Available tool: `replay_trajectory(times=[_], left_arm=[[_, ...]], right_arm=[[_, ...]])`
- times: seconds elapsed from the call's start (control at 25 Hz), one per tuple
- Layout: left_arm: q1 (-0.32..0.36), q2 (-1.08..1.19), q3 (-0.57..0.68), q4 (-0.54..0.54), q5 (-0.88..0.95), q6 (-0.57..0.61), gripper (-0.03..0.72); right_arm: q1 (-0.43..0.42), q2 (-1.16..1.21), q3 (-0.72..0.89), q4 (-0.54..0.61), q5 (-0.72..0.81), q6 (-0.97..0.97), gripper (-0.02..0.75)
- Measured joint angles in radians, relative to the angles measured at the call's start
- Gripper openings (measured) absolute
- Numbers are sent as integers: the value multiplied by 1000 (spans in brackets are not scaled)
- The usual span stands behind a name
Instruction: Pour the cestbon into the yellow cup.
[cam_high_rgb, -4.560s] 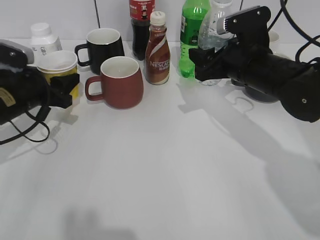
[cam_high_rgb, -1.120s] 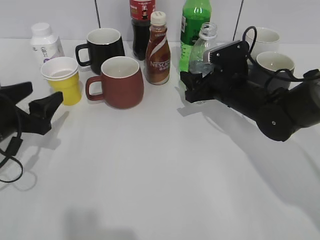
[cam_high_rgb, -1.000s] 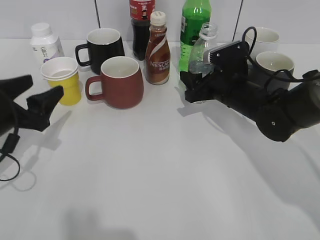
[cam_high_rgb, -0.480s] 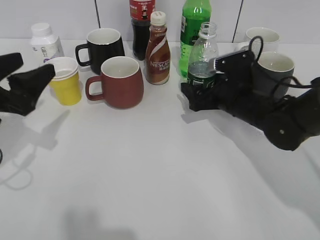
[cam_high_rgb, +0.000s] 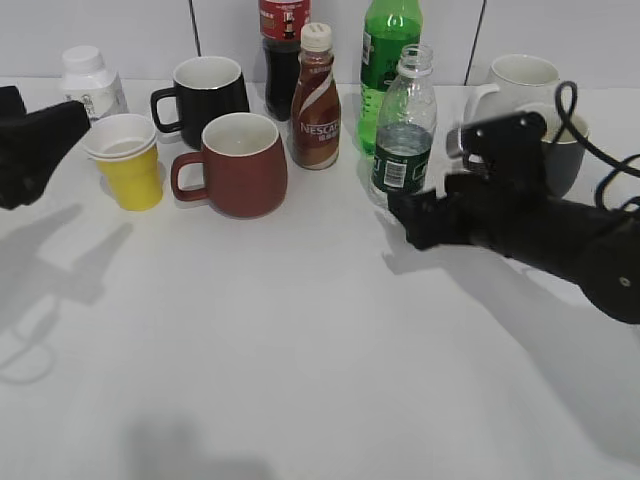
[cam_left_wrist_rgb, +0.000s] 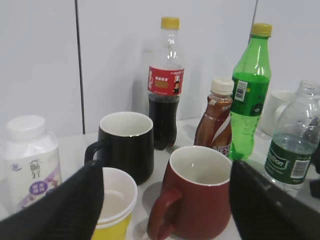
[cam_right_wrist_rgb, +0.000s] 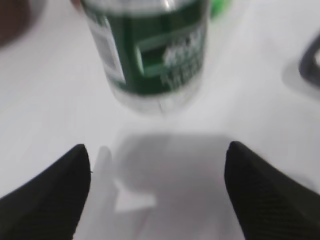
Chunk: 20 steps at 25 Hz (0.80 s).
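The cestbon (cam_high_rgb: 404, 120), a clear capless bottle with a dark green label, stands upright on the white table in front of the green soda bottle. It also shows in the left wrist view (cam_left_wrist_rgb: 294, 145) and the right wrist view (cam_right_wrist_rgb: 150, 55). My right gripper (cam_high_rgb: 412, 220) is open and empty, low over the table just in front of the bottle, apart from it; in the right wrist view (cam_right_wrist_rgb: 157, 195) nothing lies between its jaws. The yellow cup (cam_high_rgb: 126, 160) stands at the left, also in the left wrist view (cam_left_wrist_rgb: 114, 207). My left gripper (cam_high_rgb: 40, 150) is open and empty, raised left of the cup.
A dark red mug (cam_high_rgb: 238, 165), a black mug (cam_high_rgb: 208, 95), a brown Nescafe bottle (cam_high_rgb: 316, 98), a cola bottle (cam_high_rgb: 283, 50) and a green soda bottle (cam_high_rgb: 387, 50) crowd the back. A white jar (cam_high_rgb: 88, 82) is far left. A grey mug (cam_high_rgb: 560, 140) and white mug (cam_high_rgb: 522, 75) stand right.
My right gripper has let go of the cestbon and backed off toward the front right; the bottle stands alone. My left gripper has risen and drawn back left, away from the yellow cup.
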Motion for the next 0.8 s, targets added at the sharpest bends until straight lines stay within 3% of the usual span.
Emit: replay_trajectory(times=[0.28, 0.48, 0.64, 0.8], left_arm=[[-2, -107, -99, 75, 304, -130, 589], [-15, -181, -157, 74, 542, -180, 588], [-93, -230, -222, 42, 835, -186, 588], [-195, -243, -320, -64, 1201, -186, 588]], right_arm=[[0, -86, 32, -10, 255, 5, 622], [0, -184, 32, -126, 426, 110, 590], [0, -254, 32, -255, 553, 251, 585], [0, -334, 32, -296, 695, 347, 573]])
